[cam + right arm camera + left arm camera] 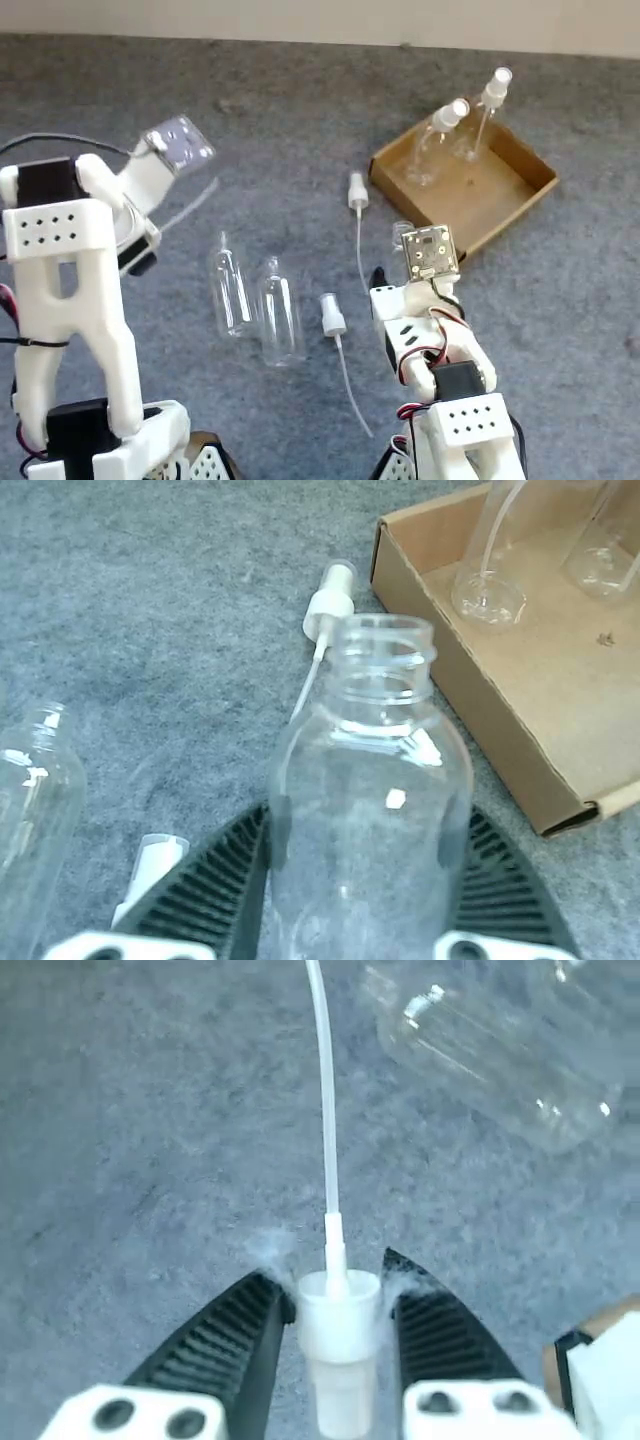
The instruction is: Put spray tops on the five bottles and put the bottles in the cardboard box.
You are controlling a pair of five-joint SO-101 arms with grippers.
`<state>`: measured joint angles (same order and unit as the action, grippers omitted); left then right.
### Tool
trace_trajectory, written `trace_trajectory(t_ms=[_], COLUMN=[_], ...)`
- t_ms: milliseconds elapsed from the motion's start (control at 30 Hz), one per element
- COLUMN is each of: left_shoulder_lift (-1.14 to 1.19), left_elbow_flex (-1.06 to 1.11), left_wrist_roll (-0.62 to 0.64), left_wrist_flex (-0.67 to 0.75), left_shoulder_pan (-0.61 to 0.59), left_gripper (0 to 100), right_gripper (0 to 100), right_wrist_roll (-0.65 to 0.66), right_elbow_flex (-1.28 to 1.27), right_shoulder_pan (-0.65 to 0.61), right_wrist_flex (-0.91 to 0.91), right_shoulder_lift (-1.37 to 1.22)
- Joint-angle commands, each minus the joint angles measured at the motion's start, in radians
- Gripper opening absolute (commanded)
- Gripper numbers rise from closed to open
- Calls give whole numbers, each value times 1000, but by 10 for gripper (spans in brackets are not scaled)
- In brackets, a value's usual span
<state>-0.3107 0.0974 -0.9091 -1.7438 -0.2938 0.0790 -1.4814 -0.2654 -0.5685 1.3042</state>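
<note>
Bottles (428,155) are standing topped in the box (532,192), two of five, with right end effector (368,815) gripping a third bottle (370,740), left end effector (335,1278) a top (338,1345).

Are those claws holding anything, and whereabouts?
The left gripper grips a white spray top by its cap; the right gripper clasps a clear plastic bottle round its body.

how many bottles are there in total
5. Two bottles stand in the cardboard box, two bottles lie side by side on the grey mat, and one bottle is upright in the right gripper.
</note>
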Motion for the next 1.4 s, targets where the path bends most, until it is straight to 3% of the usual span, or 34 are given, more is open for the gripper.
trace_trajectory(t_ms=[0, 267, 633, 800, 1067, 1367], left_shoulder_lift=[-42, -45, -45, -45, -47, -48], left_elbow_flex=[79, 274, 619, 716, 754, 734], left_wrist_roll=[-126, -287, -624, -661, -657, -655], left_wrist_flex=[74, 385, 732, 879, 1000, 1020], left_shoulder_pan=[10, -77, -65, -65, -67, -67], left_gripper=[16, 18, 18, 18, 18, 18], right_gripper=[192, 192, 192, 192, 192, 192], right_wrist_roll=[-2, -2, -2, -2, -2, -2], right_elbow_flex=[8, 8, -16, -16, -16, -16], right_shoulder_pan=[4, 4, -33, -33, -33, -33], right_wrist_flex=[24, 24, 24, 24, 24, 24], right_shoulder_lift=[18, 18, 18, 18, 18, 18])
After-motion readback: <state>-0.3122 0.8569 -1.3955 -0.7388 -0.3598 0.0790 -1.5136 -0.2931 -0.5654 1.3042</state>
